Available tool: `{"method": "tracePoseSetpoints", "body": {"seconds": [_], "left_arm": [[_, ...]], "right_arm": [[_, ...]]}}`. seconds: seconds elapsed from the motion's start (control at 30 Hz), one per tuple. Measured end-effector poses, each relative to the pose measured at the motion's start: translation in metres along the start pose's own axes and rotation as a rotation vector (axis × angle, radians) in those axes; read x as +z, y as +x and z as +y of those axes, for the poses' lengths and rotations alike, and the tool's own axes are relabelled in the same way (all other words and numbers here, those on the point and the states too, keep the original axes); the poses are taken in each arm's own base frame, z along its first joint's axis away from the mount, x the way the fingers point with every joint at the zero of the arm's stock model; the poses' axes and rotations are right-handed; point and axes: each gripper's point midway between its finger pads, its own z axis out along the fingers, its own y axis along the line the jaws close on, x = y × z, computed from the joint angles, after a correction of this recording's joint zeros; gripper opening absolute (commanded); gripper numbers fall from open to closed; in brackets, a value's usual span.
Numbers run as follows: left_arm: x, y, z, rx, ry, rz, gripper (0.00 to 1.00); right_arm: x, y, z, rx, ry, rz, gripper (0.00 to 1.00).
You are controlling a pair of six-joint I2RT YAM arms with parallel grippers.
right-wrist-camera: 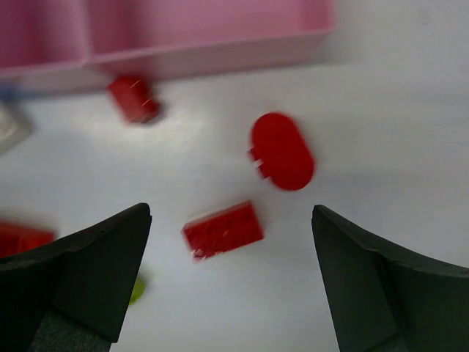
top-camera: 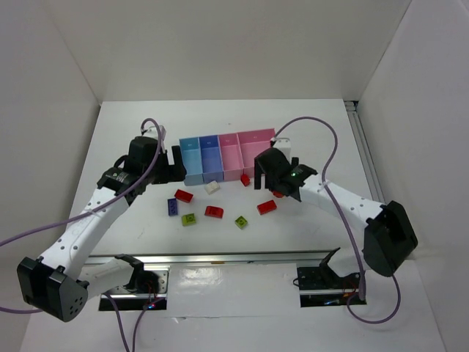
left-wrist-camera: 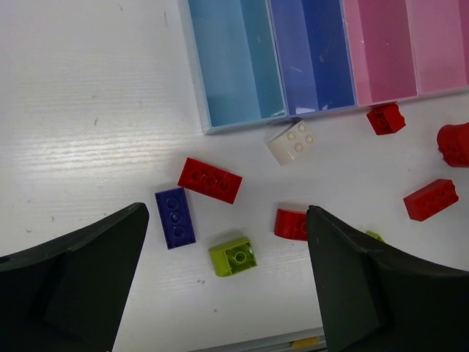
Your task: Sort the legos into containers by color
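white table [top-camera: 315, 121], legos [top-camera: 214, 211] loose before containers [top-camera: 233, 155], left pincer [left-wrist-camera: 226, 213] and right pincer [right-wrist-camera: 231, 210] spread apart, empty

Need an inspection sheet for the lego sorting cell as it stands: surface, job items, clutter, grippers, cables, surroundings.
Surface: white table, no spills, a few small dark marks seen.
Job's things: joined row of four containers (light blue, periwinkle, two pink), no brick seen inside. Loose in front of them are several red bricks, two lime green bricks, one purple brick and one white brick.
Clutter: nothing seen.
Grippers: left gripper open, above the purple and green bricks, holding nothing. Right gripper open, above a red brick, holding nothing.
Cables: purple cables loop off both arms, clear of the bricks.
Surroundings: white walls on three sides; metal rail along the near edge.
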Motion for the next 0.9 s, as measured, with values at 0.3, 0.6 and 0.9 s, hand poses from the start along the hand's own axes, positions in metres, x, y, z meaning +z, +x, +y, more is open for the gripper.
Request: {"method": "tracePoseSetpoints", "body": {"seconds": [0.3, 0.6, 0.9], "left_arm": [[0.0, 0.002, 0.008, -0.047, -0.055, 0.0, 0.94], [0.001, 0.008, 0.008, -0.062, -0.055, 0.02, 0.94], [0.001, 0.014, 0.012, -0.056, -0.076, 0.042, 0.95]], "right_arm": [[-0.07, 0.089, 0.109, -0.313, -0.467, 0.11, 0.93], [-0.057, 0.153, 0.165, -0.688, -0.516, 0.151, 1.0], [-0.014, 0.135, 0.181, -0.809, -0.507, 0.09, 1.0]]}}
